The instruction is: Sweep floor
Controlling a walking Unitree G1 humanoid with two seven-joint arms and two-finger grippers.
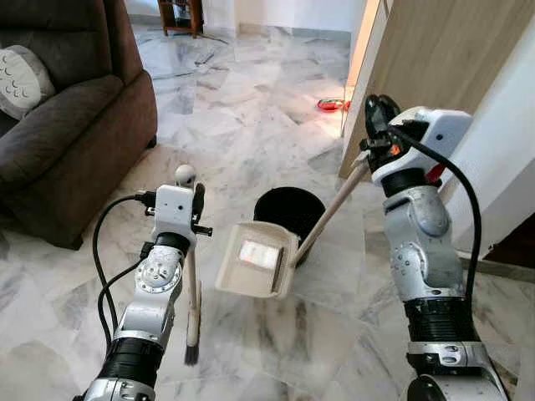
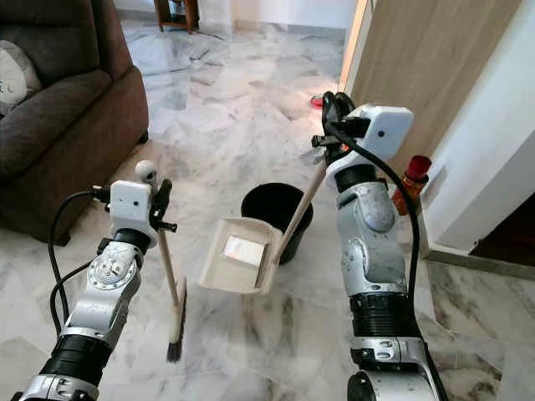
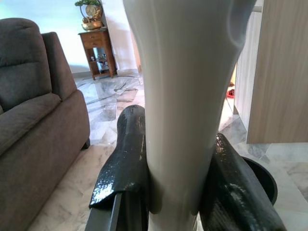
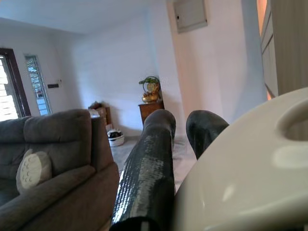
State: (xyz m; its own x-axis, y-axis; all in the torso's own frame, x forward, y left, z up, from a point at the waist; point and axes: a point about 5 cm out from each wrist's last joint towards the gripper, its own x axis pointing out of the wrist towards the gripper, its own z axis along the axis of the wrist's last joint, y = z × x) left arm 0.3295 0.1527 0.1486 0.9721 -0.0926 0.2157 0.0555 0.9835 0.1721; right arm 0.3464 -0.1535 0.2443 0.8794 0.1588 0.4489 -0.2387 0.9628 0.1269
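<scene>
both left fingers (image 3: 126,163) are pressed against the cream handle of the broom (image 1: 192,309) i'm holding with the left gripper (image 1: 197,210); the handle runs down from the gripper to a dark brush head hanging just above the marble floor (image 1: 251,125), its rounded knob sticking up above the wrist. on my other side the right gripper (image 2: 333,113) is raised near the wooden cabinet (image 1: 435,58), its fingers (image 4: 149,163) clamped on the top of the dustpan's long handle. that handle slants down toward my left to the cream dustpan (image 1: 257,259), which hangs tilted with its open face turned toward me, right in front of the black bin (image 1: 288,209) and overlapping its near rim. the bin stands on the floor between my two arms. brown sofa (image 1: 67,125) with a pale cushion sits off to my left, a red-capped bottle (image 2: 407,182) stands by the cabinet's foot
</scene>
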